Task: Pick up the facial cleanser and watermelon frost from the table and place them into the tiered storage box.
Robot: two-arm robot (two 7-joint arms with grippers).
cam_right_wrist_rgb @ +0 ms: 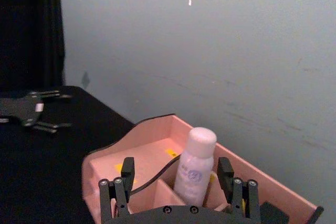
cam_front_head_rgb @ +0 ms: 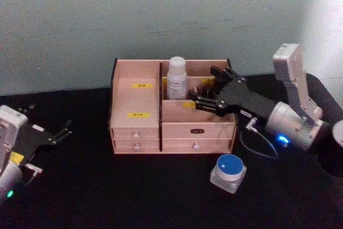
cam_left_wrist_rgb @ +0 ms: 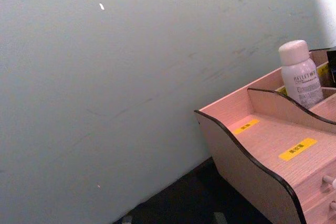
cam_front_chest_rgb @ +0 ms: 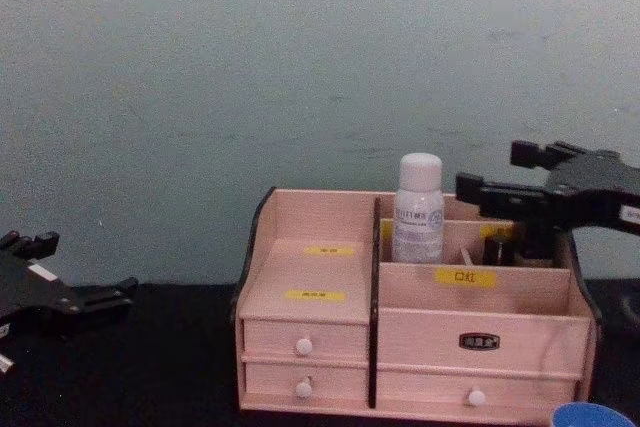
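Jar with a blue lid (cam_front_head_rgb: 228, 171) sits on the counter (cam_front_head_rgb: 107, 186) before the tiered storage box (cam_front_head_rgb: 134, 100), nearer the right claw (cam_front_head_rgb: 206, 85), which hangs wide and empty over the box beside the white bottle (cam_front_head_rgb: 176, 78). Left claw (cam_front_head_rgb: 49, 117) sits wide, far left.

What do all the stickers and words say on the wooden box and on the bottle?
"口红": yellow label on the right middle wall of the tiered storage box.
Upper left yellow label: too blurred to read.
Lower left yellow label: too blurred to read.
Dark plate on a right drawer: too small to read.
Print on the white bottle: too blurred to read.
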